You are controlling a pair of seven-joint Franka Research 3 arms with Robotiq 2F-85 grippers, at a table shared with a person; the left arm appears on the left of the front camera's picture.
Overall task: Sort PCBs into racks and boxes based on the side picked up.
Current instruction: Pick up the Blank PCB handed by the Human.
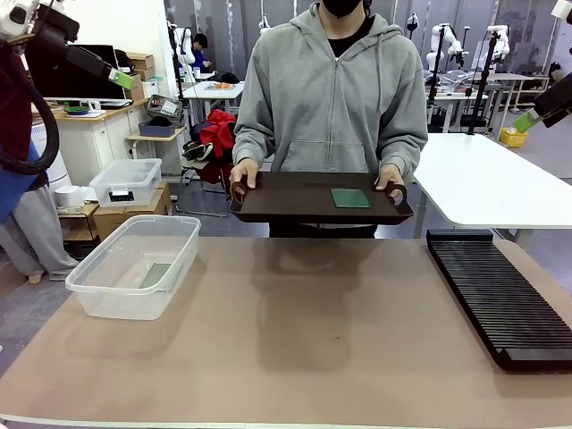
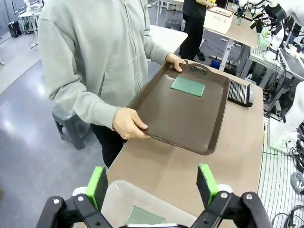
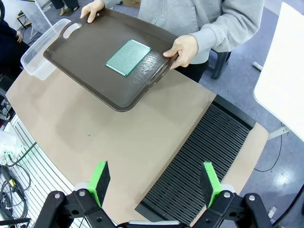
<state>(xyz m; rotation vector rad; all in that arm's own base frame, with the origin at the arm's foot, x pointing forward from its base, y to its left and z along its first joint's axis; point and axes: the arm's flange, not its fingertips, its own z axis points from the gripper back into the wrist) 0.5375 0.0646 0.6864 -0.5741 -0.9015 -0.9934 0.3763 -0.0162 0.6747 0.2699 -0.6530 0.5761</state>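
Across the table's far edge, the person holds the tray (image 1: 286, 204) level in both hands, so its single PCB (image 1: 349, 197) lies flat where you can reach it. Left gripper (image 2: 152, 171) hangs above the box (image 1: 116, 299), jaws wide, empty. Right gripper (image 3: 154, 166) hangs the same way above the rack (image 1: 500, 295). Judged: each is parked at its own drop point. One board (image 1: 155, 274) already lies in the box.
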